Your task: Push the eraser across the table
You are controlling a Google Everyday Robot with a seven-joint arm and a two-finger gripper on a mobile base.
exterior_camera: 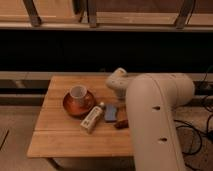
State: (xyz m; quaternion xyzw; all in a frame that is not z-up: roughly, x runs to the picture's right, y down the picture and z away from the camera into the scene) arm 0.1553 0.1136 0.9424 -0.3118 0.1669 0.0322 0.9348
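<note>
The table has a pale honey plank top. A small blue rectangular block, the eraser, lies flat near the table's middle, just right of a small white bottle lying on its side. My white arm covers the table's right side. Its rounded wrist end sits above the table's back middle. The gripper points down just behind the eraser and is mostly hidden by the arm. Whether it touches the eraser cannot be told.
A brown saucer with a white cup stands left of centre. A small dark brown object lies right of the eraser, against my arm. A dark wall and ledge run behind the table. Cables lie on the floor at right.
</note>
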